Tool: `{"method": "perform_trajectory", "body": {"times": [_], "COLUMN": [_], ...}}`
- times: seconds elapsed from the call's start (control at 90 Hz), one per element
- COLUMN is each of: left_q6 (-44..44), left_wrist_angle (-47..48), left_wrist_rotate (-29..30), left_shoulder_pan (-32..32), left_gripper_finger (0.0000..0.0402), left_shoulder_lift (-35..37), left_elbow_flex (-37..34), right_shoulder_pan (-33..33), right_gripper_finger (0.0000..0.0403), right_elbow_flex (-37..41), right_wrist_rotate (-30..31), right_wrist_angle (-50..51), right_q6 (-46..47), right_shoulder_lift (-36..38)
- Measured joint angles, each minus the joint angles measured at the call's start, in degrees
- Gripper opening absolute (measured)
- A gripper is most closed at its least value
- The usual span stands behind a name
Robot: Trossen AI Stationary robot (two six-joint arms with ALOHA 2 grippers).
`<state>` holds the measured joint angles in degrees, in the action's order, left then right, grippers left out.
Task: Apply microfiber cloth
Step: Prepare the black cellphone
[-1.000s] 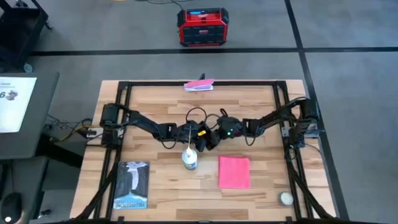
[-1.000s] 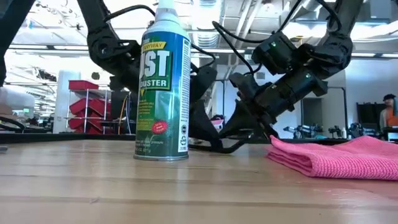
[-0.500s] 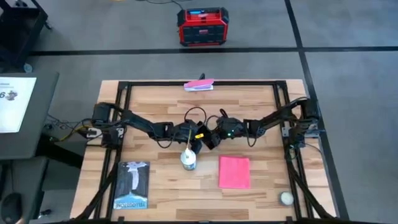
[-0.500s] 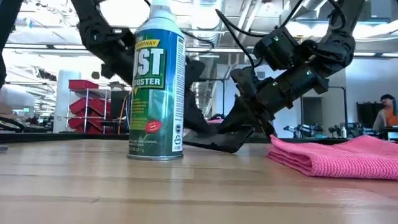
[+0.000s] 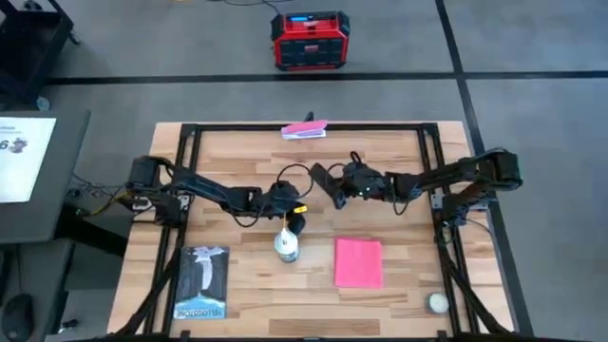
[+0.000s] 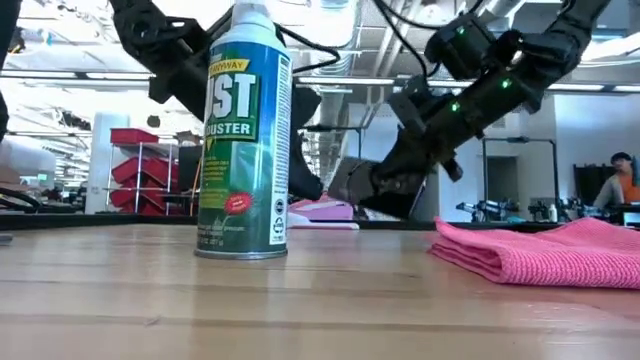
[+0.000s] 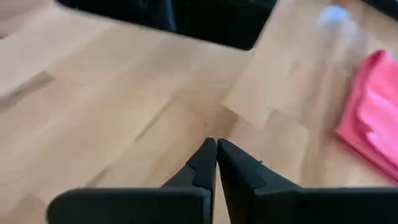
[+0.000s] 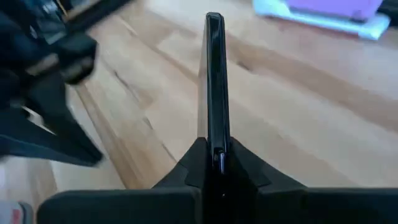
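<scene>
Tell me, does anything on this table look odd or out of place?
Only one thing: the right end effector holds a thin black phone edge-on in the air, above the wooden table. The folded bright pink microfiber cloth lies flat and untouched.

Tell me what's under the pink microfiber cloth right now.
The microfiber cloth lies flat on the wooden table, nothing on top. Anything beneath it is covered. The right gripper holds the black phone away from it.

Green spray can (image 6: 245,130) — large white letters "ST" over "USTER", white sheet at the high view's left edge (image 5: 24,160) — digit "6"
</scene>
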<state>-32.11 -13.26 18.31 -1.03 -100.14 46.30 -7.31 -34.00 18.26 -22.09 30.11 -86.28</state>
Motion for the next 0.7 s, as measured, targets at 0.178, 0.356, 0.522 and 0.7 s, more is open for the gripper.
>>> {"method": "perform_trajectory", "body": {"times": [0.178, 0.356, 0.522, 0.7], "left_q6": [-0.3, 0.5, 3.9, 4.0], "left_wrist_angle": [-1.0, -9.8, -21.1, -21.7], "left_wrist_rotate": [5.6, 9.2, 5.9, 4.9], "left_shoulder_pan": [1.9, 5.0, 6.6, 7.6], "left_gripper_finger": [0.0000, 0.0000, 0.0000, 0.0000], "left_shoulder_lift": [-2.9, -3.4, -3.6, -3.6], "left_elbow_flex": [0.0, 0.0, -0.2, 0.0], "right_shoulder_pan": [0.7, 1.9, 2.4, 2.5], "right_gripper_finger": [0.0016, 0.0016, 0.0016, 0.0016], "right_elbow_flex": [-0.1, -0.8, -2.0, -2.4], "right_wrist_rotate": [0.1, -0.1, 1.4, 2.1], "right_wrist_angle": [-1.9, -4.5, -4.3, -4.1], "right_q6": [0.5, 0.7, 0.7, 0.7], "right_shoulder_lift": [1.0, 1.0, 0.1, -0.1]}}
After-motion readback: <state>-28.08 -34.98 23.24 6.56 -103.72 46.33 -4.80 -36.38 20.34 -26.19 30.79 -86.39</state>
